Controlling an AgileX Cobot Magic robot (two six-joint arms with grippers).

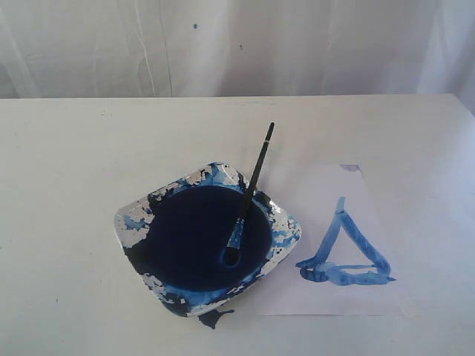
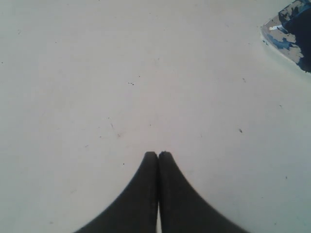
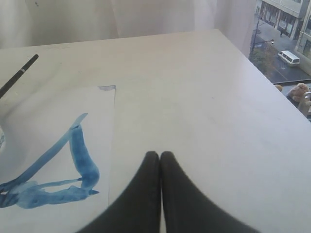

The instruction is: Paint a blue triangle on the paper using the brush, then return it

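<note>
Table: fills the lower three quarters of the exterior view and carries everything, so nothing needs holding steady.
Paper: lies flat at lower right, its left part tucked under the dish, near enough for a short trip from paint to sheet.
Dish: sits at lower centre, just left of the sheet, splashed and holding a dark blue pool.
Triangle: a closed, streaky blue outline in the right half of the sheet; the painting looks done.
Brush: leans on the dish's far rim, bristles down in the pool and handle pointing toward upper centre. Nothing grips it, so I judge it already put away where its wet tip cannot mark the table.
Left hand: fingers pressed together on nothing, over bare table, with a corner of the dish at the edge of its view.
Right hand: fingers together and empty, over bare table just beside the sheet's edge, clear of the wet strokes.
</note>
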